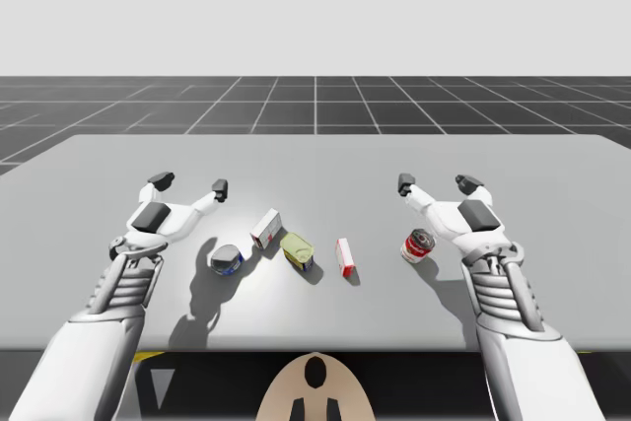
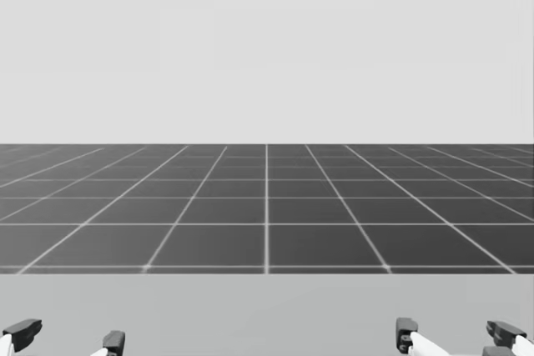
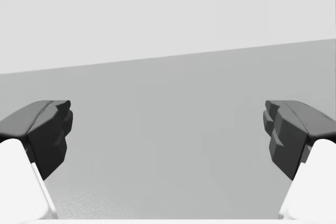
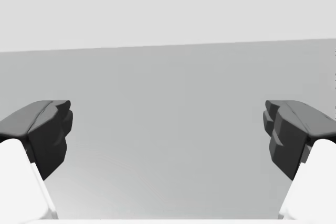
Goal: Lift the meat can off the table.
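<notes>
The meat can (image 1: 298, 250), a squat can with a yellow-green face and a blue side, lies near the middle of the grey table (image 1: 315, 160). My left gripper (image 1: 189, 184) hovers open to the can's far left, well apart from it. My right gripper (image 1: 436, 184) is open too, off to the can's far right. In the head view the left gripper's (image 2: 68, 338) and the right gripper's (image 2: 455, 335) dark fingertips poke up from the lower edge. Bare table lies between the left gripper's (image 3: 168, 135) fingers (image 3: 50, 132) and between the right gripper's (image 4: 168, 135) fingers (image 4: 286, 132).
A blue and silver round can (image 1: 227, 260) sits left of the meat can, to the right of my left forearm. A white and red box (image 1: 264, 228) lies just behind it, a small red box (image 1: 345, 255) to its right, and a red can (image 1: 418, 245) beside my right wrist.
</notes>
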`<state>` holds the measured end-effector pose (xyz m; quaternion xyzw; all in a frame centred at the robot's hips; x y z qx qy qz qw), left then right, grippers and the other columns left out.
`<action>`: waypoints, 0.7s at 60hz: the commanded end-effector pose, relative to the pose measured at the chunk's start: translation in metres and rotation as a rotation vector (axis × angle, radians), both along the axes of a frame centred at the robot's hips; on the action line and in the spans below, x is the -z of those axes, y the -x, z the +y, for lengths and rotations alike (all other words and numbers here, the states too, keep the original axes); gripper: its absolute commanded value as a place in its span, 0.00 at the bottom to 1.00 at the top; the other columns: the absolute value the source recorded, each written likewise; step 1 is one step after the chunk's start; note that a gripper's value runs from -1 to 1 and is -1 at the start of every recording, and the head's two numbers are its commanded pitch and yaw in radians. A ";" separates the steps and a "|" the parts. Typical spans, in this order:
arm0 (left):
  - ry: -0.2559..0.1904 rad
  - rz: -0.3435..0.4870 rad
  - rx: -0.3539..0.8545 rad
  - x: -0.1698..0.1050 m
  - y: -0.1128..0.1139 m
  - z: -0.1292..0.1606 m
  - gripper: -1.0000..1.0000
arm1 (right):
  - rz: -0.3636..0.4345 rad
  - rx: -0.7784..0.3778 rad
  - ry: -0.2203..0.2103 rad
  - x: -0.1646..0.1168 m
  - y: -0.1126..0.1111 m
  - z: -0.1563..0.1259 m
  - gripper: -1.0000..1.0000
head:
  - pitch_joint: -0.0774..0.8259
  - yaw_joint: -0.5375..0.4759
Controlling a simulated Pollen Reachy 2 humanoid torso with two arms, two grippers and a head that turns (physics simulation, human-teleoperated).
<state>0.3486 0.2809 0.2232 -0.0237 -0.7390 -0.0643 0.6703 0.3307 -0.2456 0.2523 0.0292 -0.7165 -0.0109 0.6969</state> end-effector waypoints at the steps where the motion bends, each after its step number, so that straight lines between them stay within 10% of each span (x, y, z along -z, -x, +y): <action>1: -0.011 -0.004 0.001 0.000 0.000 0.000 0.00 | 0.019 0.037 -0.011 0.000 0.002 0.002 0.00 | 0.10 0.53; 42: -0.047 -0.023 -0.006 -0.001 0.001 0.000 0.00 | -0.009 0.028 0.037 0.001 0.000 0.002 0.00 | 0.66 0.55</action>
